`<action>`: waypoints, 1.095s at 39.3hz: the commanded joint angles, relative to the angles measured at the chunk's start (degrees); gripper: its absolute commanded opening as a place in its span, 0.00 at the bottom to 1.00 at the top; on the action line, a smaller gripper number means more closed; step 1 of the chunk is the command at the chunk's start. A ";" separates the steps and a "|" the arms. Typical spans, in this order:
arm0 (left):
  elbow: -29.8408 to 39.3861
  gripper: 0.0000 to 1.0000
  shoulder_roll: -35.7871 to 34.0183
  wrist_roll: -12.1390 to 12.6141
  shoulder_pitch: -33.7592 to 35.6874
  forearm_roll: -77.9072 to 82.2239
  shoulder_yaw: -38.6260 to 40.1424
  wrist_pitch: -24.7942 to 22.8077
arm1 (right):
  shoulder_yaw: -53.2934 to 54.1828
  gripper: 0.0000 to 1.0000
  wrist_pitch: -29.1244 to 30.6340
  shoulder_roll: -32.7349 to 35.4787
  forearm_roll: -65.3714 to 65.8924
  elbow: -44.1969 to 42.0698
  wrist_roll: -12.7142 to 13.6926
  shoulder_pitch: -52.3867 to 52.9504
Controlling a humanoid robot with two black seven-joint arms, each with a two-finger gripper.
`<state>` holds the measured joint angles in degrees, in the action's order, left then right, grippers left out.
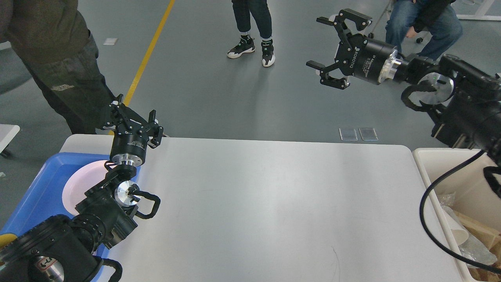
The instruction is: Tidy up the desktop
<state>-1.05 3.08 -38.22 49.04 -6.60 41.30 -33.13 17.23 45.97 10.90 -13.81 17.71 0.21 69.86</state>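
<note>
The desktop (266, 203) is a wide white tabletop with rounded corners, with nothing lying on its visible surface. My left gripper (130, 115) is open and empty, raised over the desktop's far left corner, beside the blue tray. My right gripper (328, 47) is open and empty, held high beyond the desktop's far edge, pointing left over the floor.
A blue tray (37, 192) with a white plate (80, 184) sits at the left edge. A cream-white bin (458, 176) holding paper and plastic waste stands at the right. People stand beyond the table; one in dark clothes (58, 58) is close to the far left corner.
</note>
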 commanded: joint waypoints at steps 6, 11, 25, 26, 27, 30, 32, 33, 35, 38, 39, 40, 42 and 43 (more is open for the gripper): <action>-0.01 0.97 0.00 -0.01 0.00 0.01 0.00 0.00 | 13.17 1.00 -0.45 -14.85 -3.23 -13.13 -0.73 -5.09; -0.01 0.97 0.00 -0.10 0.00 0.01 -0.08 0.00 | 15.73 1.00 -0.45 -16.17 -8.51 -14.98 -0.91 -7.19; -0.01 0.97 0.00 -0.01 0.00 -0.08 -0.08 0.00 | 15.73 1.00 -0.89 -18.55 -9.13 -14.72 -3.02 -12.91; -0.01 0.97 -0.09 -0.01 0.00 0.01 -0.08 0.00 | 15.73 1.00 -0.89 -18.46 -9.13 -14.72 -3.02 -13.08; -0.01 0.97 0.00 -0.01 0.00 0.01 -0.08 0.00 | 15.64 1.00 -0.89 -18.37 -9.13 -14.72 -3.02 -13.26; -0.01 0.97 0.00 -0.01 0.00 0.01 -0.08 0.00 | 15.46 1.00 -0.80 -18.37 -9.13 -14.63 -3.02 -14.23; -0.01 0.97 0.00 -0.01 0.00 -0.08 -0.08 0.00 | 15.46 1.00 -0.80 -18.28 -9.13 -14.63 -2.93 -14.40; -0.01 0.97 -0.09 -0.01 0.00 -0.08 -0.08 0.00 | 15.55 1.00 -0.80 -18.19 -9.13 -14.72 -2.93 -14.32; -0.01 0.97 0.00 -0.10 0.00 0.01 -0.08 0.00 | 15.73 1.00 -0.89 -17.67 -9.13 -14.72 -2.93 -14.32; -0.01 0.97 -0.09 -0.01 0.00 0.01 -0.08 0.00 | 15.73 1.00 -0.89 -16.79 -9.13 -14.72 -2.93 -14.40; -0.01 0.97 0.00 -0.01 0.00 -0.08 -0.08 0.00 | 15.73 1.00 -0.89 -16.70 -9.13 -14.72 -2.93 -14.40; -0.01 0.97 0.00 -0.10 0.00 0.01 -0.08 0.00 | 15.73 1.00 -0.89 -16.61 -9.13 -14.81 -3.02 -14.49; -0.01 0.97 -0.09 -0.01 0.00 -0.08 -0.08 0.00 | 15.64 1.00 -0.89 -16.70 -9.13 -14.81 -3.02 -14.67; -0.01 0.97 -0.09 -0.01 0.00 0.01 -0.08 0.00 | 15.64 1.00 -0.89 -16.70 -9.13 -14.81 -2.93 -14.84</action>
<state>-1.05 3.05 -38.27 49.04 -6.63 41.22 -33.13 32.93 45.10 -6.05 -22.94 3.00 -2.77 55.46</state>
